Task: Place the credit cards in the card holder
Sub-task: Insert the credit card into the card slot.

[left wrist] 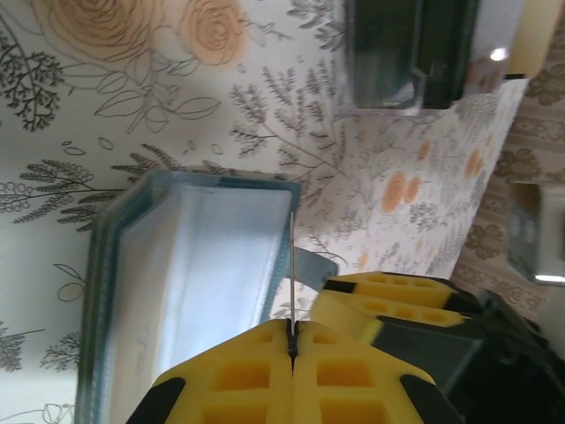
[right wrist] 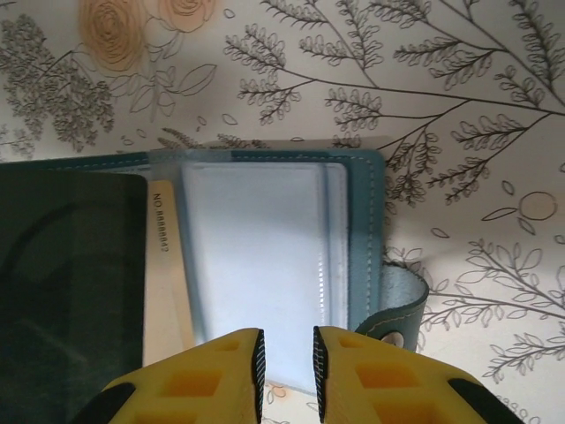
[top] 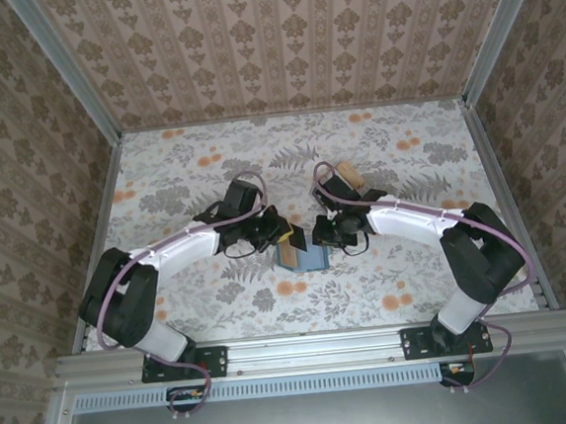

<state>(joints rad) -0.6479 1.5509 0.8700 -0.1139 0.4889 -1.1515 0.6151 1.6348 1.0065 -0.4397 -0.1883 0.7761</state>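
Note:
The teal card holder (top: 303,261) lies open on the floral table between both arms, its pale blue-grey sleeves (right wrist: 252,256) facing up. My left gripper (left wrist: 292,331) is shut on a thin credit card (left wrist: 291,265) seen edge-on, standing just off the holder's edge (left wrist: 203,283). From above this card is black (top: 287,239), and the right wrist view shows it as a large dark shape at the left. My right gripper (right wrist: 289,343) hovers over the sleeves' near edge, slightly open, with nothing between its fingers.
A dark-sided box (left wrist: 410,53) with a tan card on top (top: 346,178) stands behind the right arm. The holder's snap strap (right wrist: 397,309) curls up at its right edge. Right yellow fingers (left wrist: 397,300) sit close beside my left ones. Patterned walls enclose the table.

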